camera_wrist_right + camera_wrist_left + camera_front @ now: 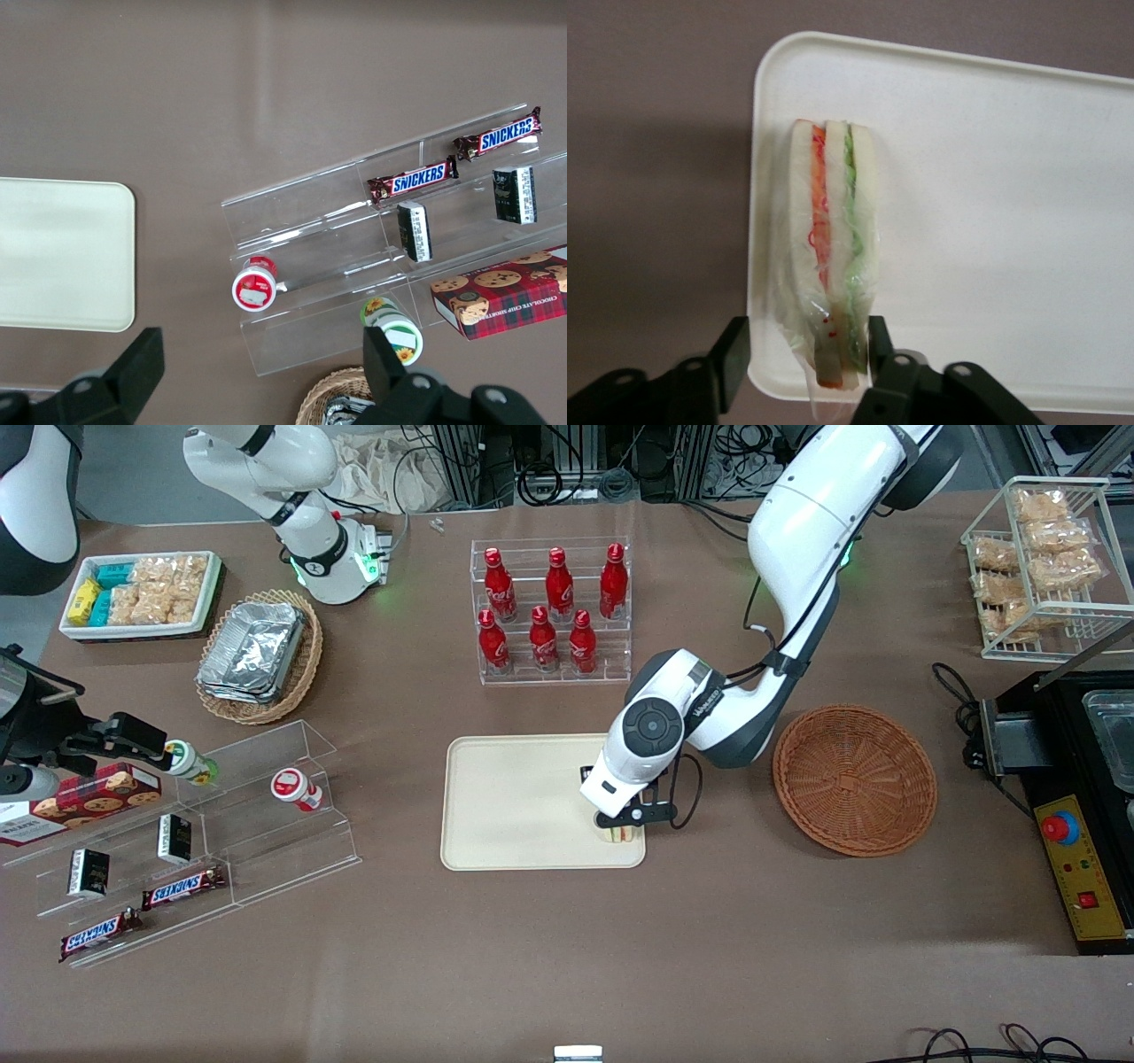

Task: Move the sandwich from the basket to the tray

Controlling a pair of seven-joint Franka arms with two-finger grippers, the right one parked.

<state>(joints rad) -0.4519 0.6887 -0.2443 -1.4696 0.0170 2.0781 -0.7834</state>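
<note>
Sandwich (833,257) is down on the tray (992,221), near the corner closest to the empty basket (855,779). The hand (802,354) sits low over it, fingers spread, one side clear. Placement looks done; next, a straight lift away without nudging it.

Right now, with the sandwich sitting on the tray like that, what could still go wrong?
The sandwich stands on edge near the corner of the tray, so it might topple or slide over the low rim. The gripper hangs just over it with open fingers, one close against the plastic wrap; lifting away could snag and drag it. The basket is already empty.
</note>
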